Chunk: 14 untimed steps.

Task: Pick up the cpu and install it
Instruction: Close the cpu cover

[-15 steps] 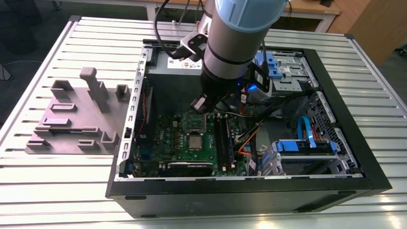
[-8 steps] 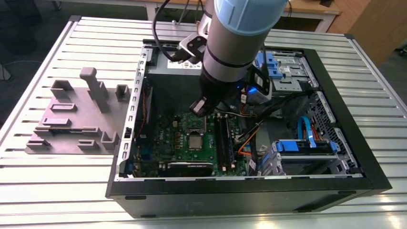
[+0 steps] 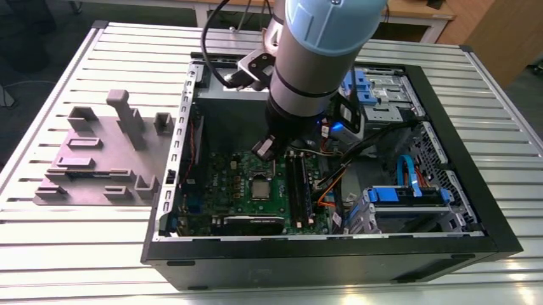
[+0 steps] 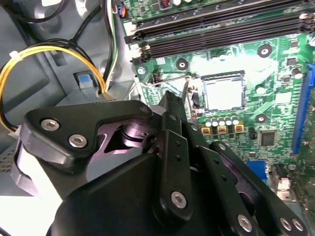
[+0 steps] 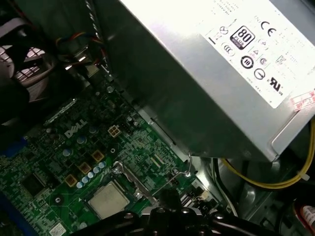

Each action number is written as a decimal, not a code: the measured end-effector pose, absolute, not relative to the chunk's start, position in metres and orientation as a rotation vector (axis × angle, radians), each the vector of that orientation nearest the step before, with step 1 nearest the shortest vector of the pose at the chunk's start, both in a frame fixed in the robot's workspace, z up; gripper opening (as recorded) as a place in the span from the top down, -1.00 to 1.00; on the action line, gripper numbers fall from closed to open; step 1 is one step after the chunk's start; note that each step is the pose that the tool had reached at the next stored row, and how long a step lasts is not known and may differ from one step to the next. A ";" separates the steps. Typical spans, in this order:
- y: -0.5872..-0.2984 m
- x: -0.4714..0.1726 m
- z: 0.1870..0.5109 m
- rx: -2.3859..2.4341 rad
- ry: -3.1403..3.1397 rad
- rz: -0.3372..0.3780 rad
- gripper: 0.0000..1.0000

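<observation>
On the motherboard [image 3: 227,185] inside the computer case [image 3: 339,257] we record: cpu [image 4: 224,93] lying in its socket [image 4: 222,76]; gripper [image 3: 264,149] above, near it, shut and empty.

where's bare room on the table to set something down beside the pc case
Bare slats of the table lie nearest the exterior camera, before the case and the fixture plate, and beside the case at the exterior view's right. Inside the case it is crowded: motherboard, cpu, cables, with the arm above.
</observation>
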<state>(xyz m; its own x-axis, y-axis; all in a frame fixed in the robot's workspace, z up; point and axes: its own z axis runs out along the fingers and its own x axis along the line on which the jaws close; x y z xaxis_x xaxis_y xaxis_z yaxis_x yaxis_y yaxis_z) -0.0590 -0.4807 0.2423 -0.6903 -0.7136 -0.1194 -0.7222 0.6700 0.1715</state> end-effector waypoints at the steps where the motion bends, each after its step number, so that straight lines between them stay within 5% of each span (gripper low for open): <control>1: -0.482 -0.059 0.242 -1.218 2.832 0.319 0.79; 14: -0.493 -0.059 0.242 -1.218 2.832 0.319 0.79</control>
<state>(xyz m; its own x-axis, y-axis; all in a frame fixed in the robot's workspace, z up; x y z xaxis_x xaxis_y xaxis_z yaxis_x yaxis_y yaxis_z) -0.0591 -0.4930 0.2423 -0.6904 -0.7135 -0.1195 -0.7222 0.6701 0.1715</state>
